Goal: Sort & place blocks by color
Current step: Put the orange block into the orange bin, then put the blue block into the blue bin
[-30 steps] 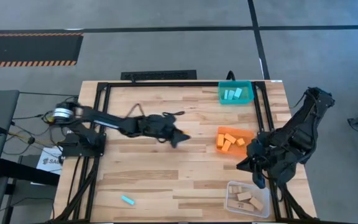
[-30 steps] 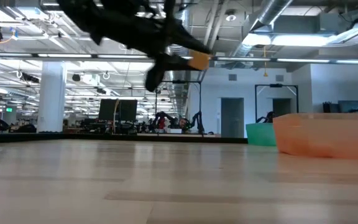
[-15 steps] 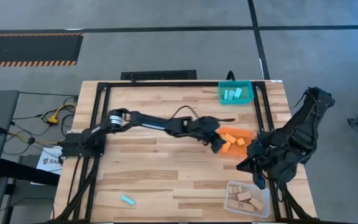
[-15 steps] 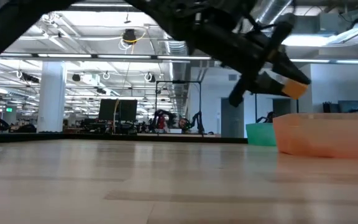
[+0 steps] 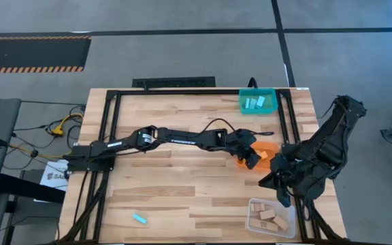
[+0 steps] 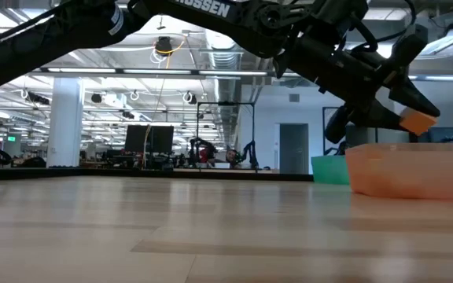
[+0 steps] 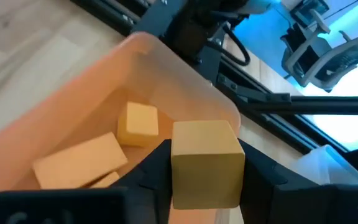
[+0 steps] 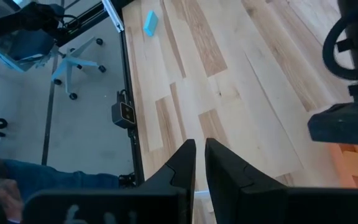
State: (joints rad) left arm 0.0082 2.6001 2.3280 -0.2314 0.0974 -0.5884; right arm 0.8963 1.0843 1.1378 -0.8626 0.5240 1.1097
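High view: the left arm reaches across the table [image 5: 182,184] toward its right edge; the left gripper [image 5: 251,157] sits over the near-left part of the orange bin [image 5: 267,147]. The held block cannot be made out here. The right gripper [image 5: 282,192] waits near the right edge, between the orange bin and the clear bin [image 5: 254,219], which holds tan blocks [image 5: 269,218]. The teal bin [image 5: 245,104] at the far right corner holds cyan blocks [image 5: 254,103]. One cyan block [image 5: 139,218] lies loose near the near-left corner — well apart from both grippers, nearer the left arm's base.

Low view: the left gripper pinches an orange block [image 6: 417,121] clear above the orange bin's rim; the bin lies directly below it.

Left wrist view: the fingers [image 7: 155,167] are pinched on the orange block, a small cube held squarely between them. Beneath it the bin holds orange blocks [image 7: 98,163] — the drop is judged straight down; a release should land it among them.

Right wrist view: the right gripper's fingers [image 8: 185,157] are pressed nearly together, nothing between them. The loose cyan block shows far off across bare table.
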